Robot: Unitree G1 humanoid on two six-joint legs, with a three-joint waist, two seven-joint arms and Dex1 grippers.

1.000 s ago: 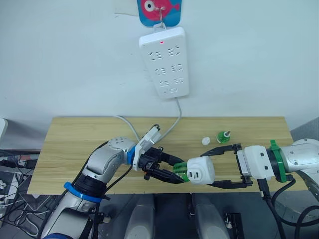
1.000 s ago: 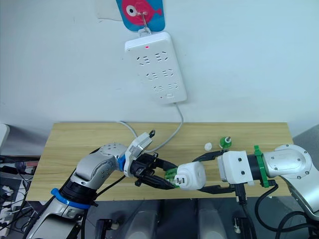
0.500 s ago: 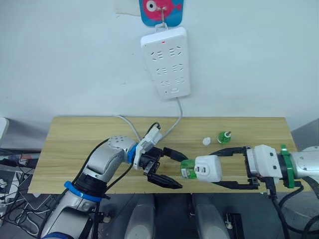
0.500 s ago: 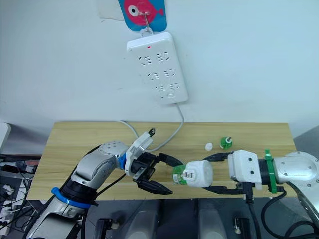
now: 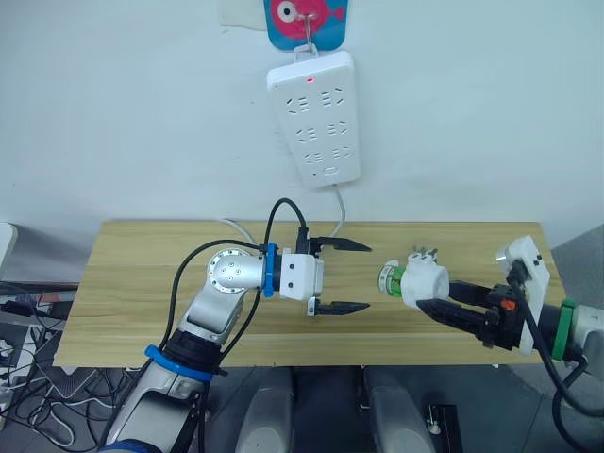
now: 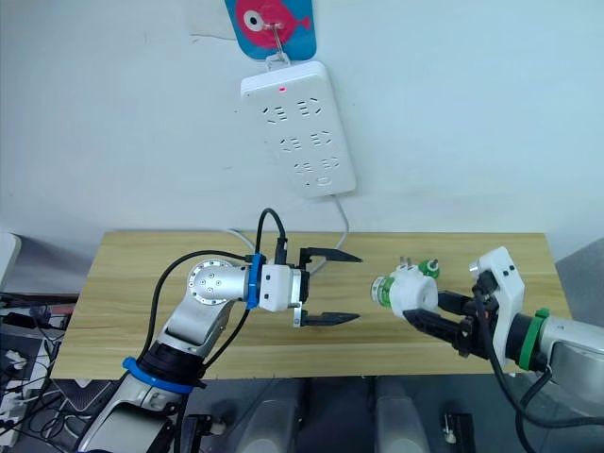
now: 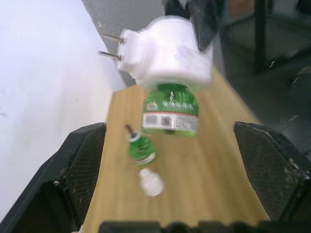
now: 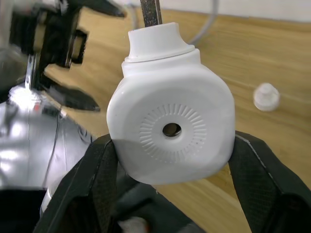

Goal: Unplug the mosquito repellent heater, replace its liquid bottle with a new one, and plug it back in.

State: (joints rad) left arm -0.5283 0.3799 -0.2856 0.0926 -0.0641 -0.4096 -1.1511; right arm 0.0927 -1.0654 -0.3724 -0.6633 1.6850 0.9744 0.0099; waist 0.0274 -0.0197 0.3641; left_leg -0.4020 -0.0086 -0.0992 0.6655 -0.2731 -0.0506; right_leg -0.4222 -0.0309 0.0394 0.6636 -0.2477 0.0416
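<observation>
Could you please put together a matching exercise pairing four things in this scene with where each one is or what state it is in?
Things:
1. mosquito repellent heater
2. left gripper
3. power strip
4. small white cap

Places or states:
A. hanging on the wall, red light on
B. lying loose on the wooden table
C. open, holding nothing
D. held in the right gripper, a green bottle fitted in it

Pairs: 1-D, 2-C, 3-A, 4-B
</observation>
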